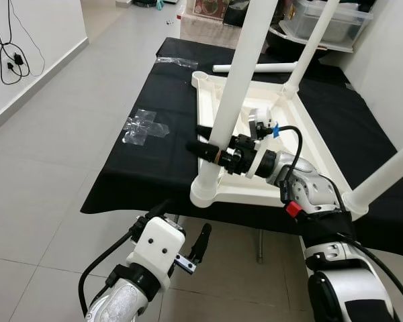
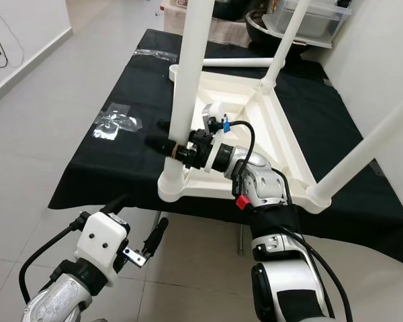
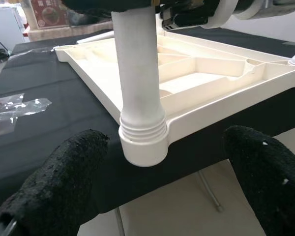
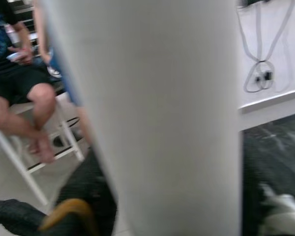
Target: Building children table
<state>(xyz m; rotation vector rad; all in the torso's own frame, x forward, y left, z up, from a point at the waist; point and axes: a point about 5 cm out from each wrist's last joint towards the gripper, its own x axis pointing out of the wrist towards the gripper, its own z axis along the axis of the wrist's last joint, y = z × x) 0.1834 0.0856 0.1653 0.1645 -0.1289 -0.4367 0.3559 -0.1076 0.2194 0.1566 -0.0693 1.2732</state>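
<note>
A long bench (image 1: 141,161) draped in black cloth stands on a pale tiled floor (image 1: 47,194), and on it lies the white children's tabletop (image 1: 269,144) turned upside down, its ribbed underside facing up. Three white legs rise from its corner sockets: the nearest leg (image 1: 238,80) stands in the socket at the bench's front edge, a second leg (image 1: 312,43) stands at the far corner, and a third leg (image 1: 383,176) slants up from the near corner on the robot's right. A fourth loose leg (image 1: 255,68) lies flat on the cloth just beyond the tabletop, near its empty corner socket (image 1: 200,78). The right arm reaches over the tabletop's front edge, and the right pincer (image 1: 211,151) is closed around the nearest leg low down, a little above its socket, one black finger showing on each side of the tube; in the right wrist view the leg's white tube (image 4: 152,113) crosses the whole picture, with a seated person (image 4: 19,73) on a white chair behind it. The left pincer (image 3: 162,196) is held in front of the bench edge, its two black fingers (image 3: 64,182) spread wide and holding nothing, facing the threaded base of the nearest leg. A crumpled piece of clear plastic wrap (image 1: 142,127) lies on the cloth to the left of the tabletop, well apart from it.
</note>
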